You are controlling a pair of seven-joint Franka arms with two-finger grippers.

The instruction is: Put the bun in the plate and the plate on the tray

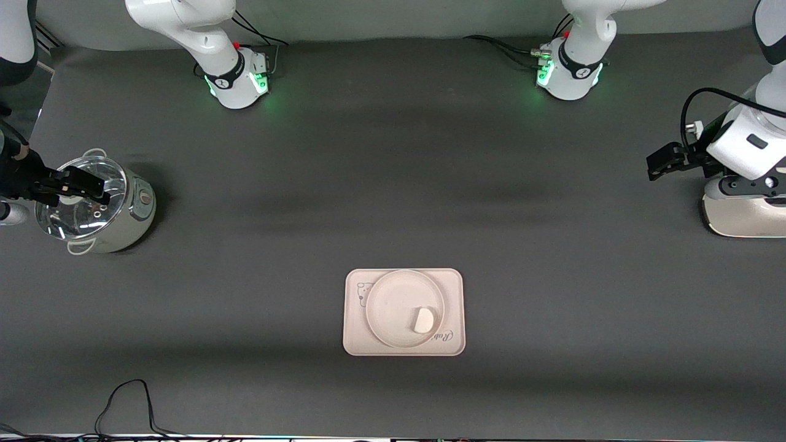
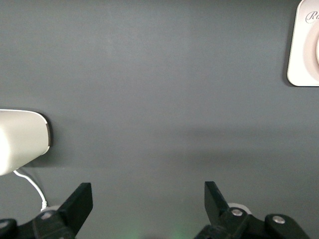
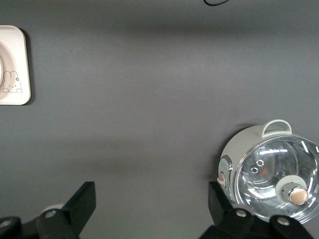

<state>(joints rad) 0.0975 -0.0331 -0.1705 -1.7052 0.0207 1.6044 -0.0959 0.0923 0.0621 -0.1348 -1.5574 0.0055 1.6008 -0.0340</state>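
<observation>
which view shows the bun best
The front view: the bun lies whole in the plate, which sits on the tray. Neither wrist view shows the bun; each catches only a corner of the tray beside its open gripper, the left and the right.

Open dark surface (image 1: pixel 393 184) all around the tray (image 1: pixel 353 344) with its plate (image 1: pixel 387 307); lidded pot (image 1: pixel 123 221) and white appliance (image 1: pixel 743 215) only at the ends.
</observation>
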